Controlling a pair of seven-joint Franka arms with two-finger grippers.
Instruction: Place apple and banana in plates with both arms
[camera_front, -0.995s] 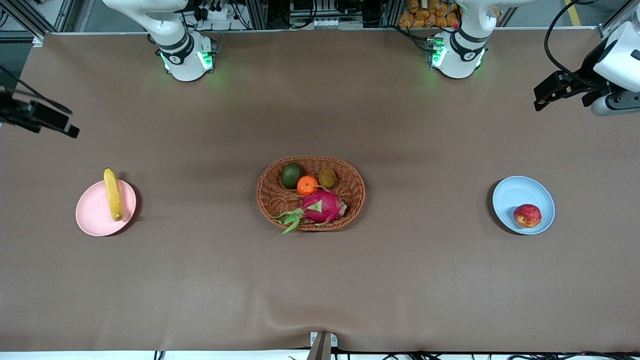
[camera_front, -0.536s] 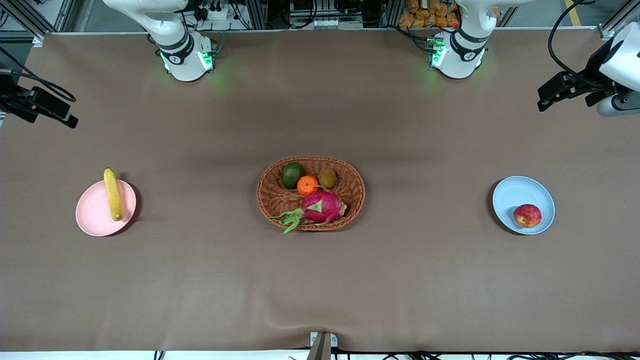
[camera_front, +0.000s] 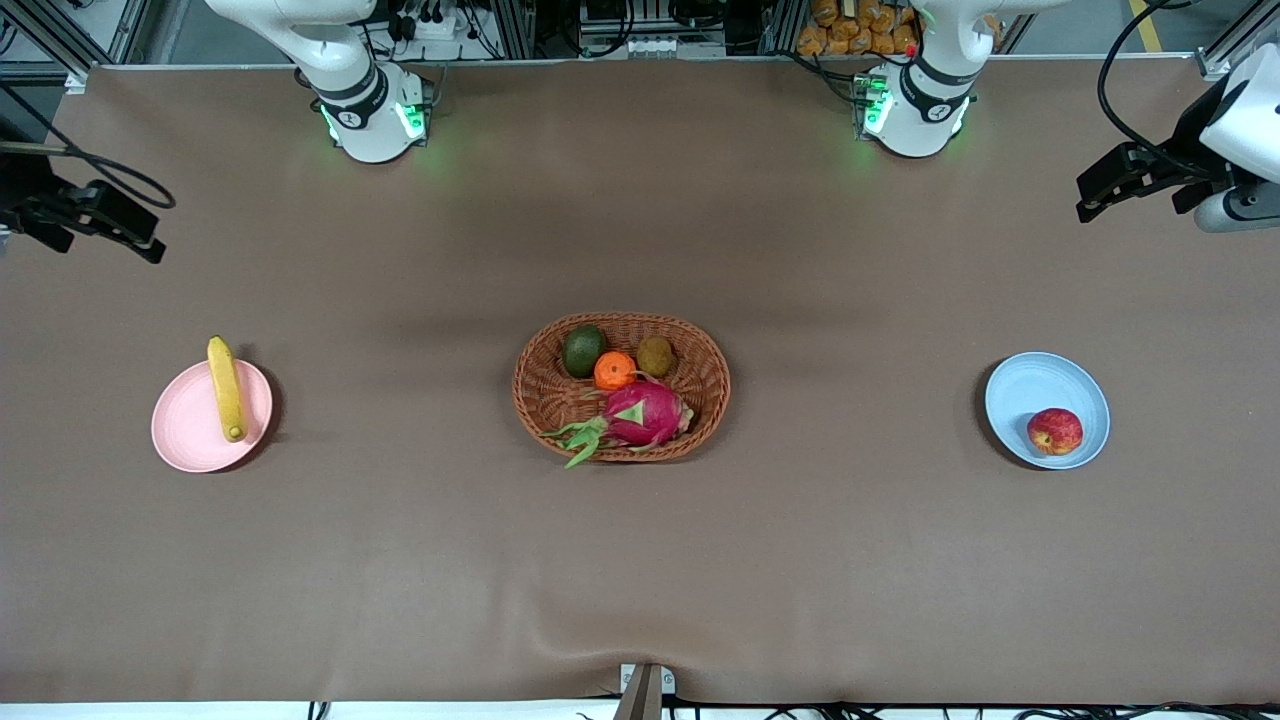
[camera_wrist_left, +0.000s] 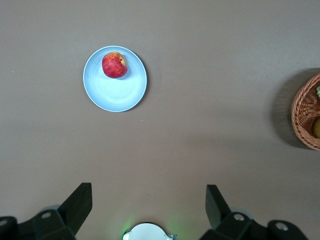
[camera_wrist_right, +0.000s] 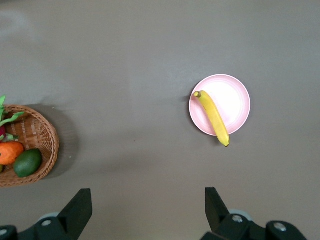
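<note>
Brown table (camera_front: 400, 560) | banana (camera_front: 227, 388) on pink plate (camera_front: 190, 440) | no legible writing

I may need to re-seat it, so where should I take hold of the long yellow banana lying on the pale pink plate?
Grip the long yellow banana at mid-length, coming straight down from above, fingers closing across its narrow width. It lies flat and nearly straight on the round pale pink plate, one dark tip overhanging the rim; the middle is the best-balanced spot.
</note>
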